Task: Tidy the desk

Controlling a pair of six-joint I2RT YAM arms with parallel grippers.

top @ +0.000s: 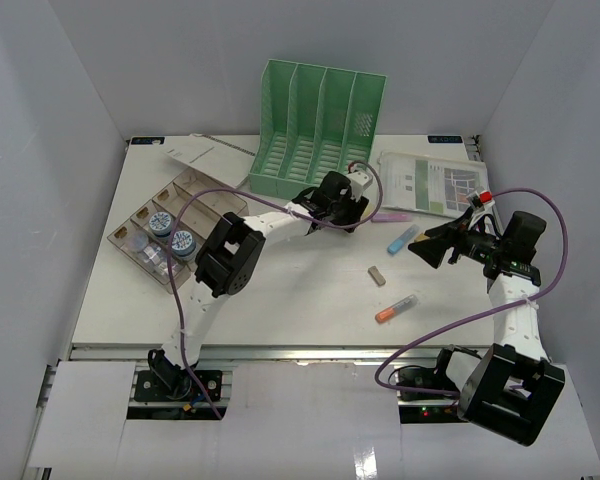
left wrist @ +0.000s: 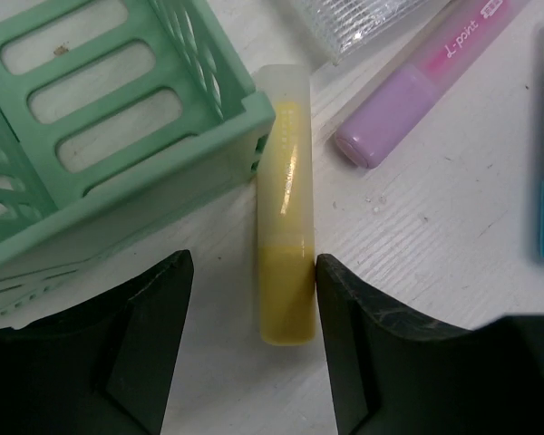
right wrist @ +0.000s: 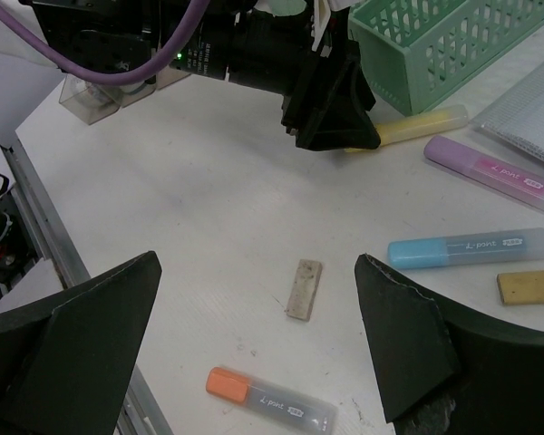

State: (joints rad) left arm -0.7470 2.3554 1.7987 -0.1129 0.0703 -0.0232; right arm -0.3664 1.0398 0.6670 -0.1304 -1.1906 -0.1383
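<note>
The white desk (top: 280, 300) holds loose stationery. A yellow highlighter (left wrist: 286, 199) lies against the corner of the green file rack (left wrist: 100, 118). My left gripper (left wrist: 254, 272) is open and straddles its near end, with the right finger (left wrist: 363, 344) touching it. In the top view the left gripper (top: 345, 218) covers it. My right gripper (right wrist: 258, 272) is open and empty, above a beige eraser (right wrist: 304, 289). It shows at the right in the top view (top: 430, 245).
A purple highlighter (right wrist: 492, 172), a blue one (right wrist: 471, 247), an orange one (right wrist: 270, 399) and a tan eraser (right wrist: 527, 287) lie around. The clear compartment box (top: 165, 235) stands at the left, the rack (top: 315, 130) at the back, papers (top: 435, 183) at the back right.
</note>
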